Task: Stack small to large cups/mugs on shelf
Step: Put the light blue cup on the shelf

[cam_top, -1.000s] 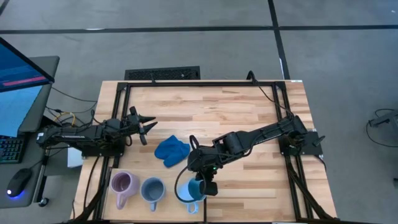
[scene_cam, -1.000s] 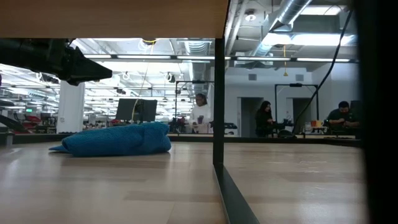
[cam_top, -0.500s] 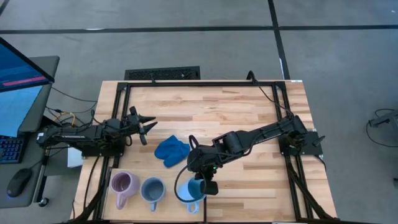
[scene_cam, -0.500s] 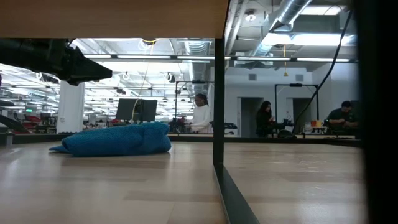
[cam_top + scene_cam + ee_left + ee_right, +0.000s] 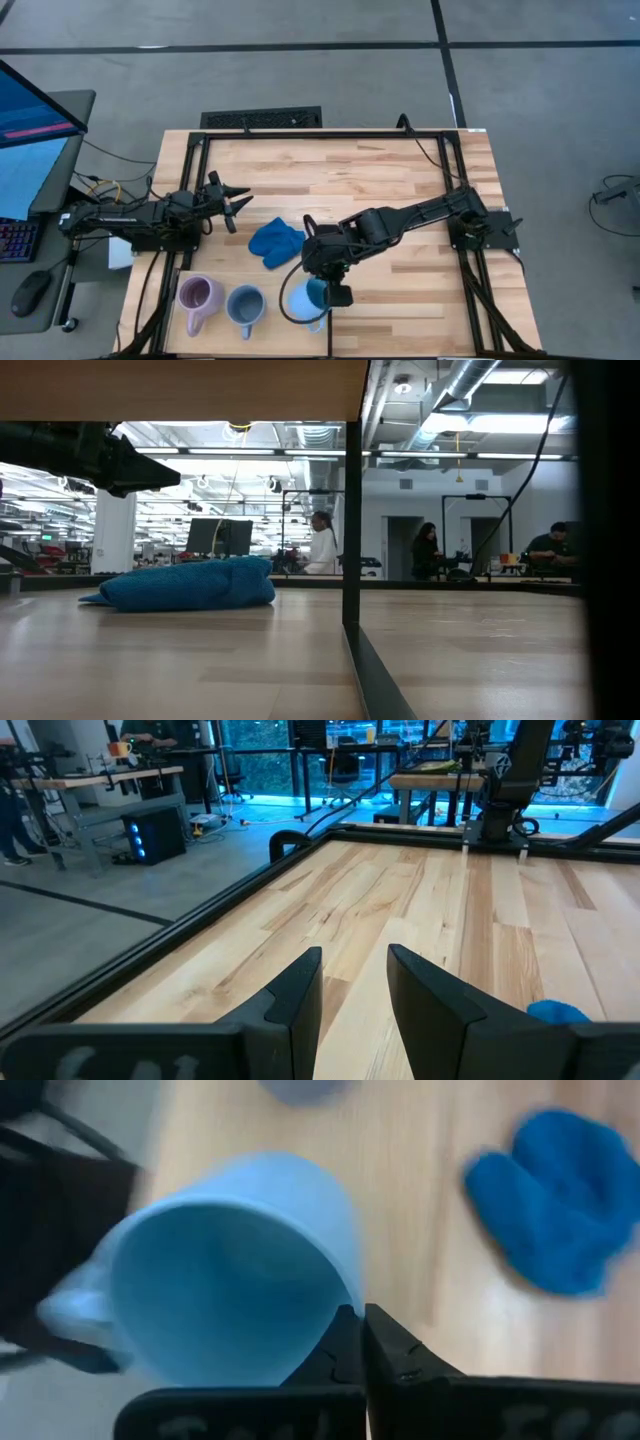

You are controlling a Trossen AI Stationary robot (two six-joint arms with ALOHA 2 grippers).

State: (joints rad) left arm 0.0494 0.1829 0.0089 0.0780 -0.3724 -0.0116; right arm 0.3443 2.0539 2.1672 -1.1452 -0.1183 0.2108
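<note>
My right gripper (image 5: 334,294) is shut on the bright light blue mug (image 5: 304,300) at the table's near edge. The pale lilac mug (image 5: 197,294) and the dull grey-blue mug (image 5: 245,302) stand upright on their bases to its left, on the pale shelf panel (image 5: 270,335). My left gripper (image 5: 238,200) is open and empty above the table's left part; it also shows in the low view (image 5: 150,468). The mugs are out of the low view. My right gripper pinches the light blue mug's rim wall (image 5: 340,1302) between its two fingers, one inside the mug and one outside, on the side opposite the handle (image 5: 70,1312). The mug is tilted, its opening turned toward the wrist camera.
A royal-blue cloth lump (image 5: 276,242) lies on the plank tabletop just beyond the mugs, also in the low view (image 5: 185,585). A black frame runs around the table (image 5: 300,133). People stand in the room beyond the far edge.
My right gripper has gone a little toward the table's far side with the light blue mug, which has shifted with it and tipped. My left arm has kept still.
</note>
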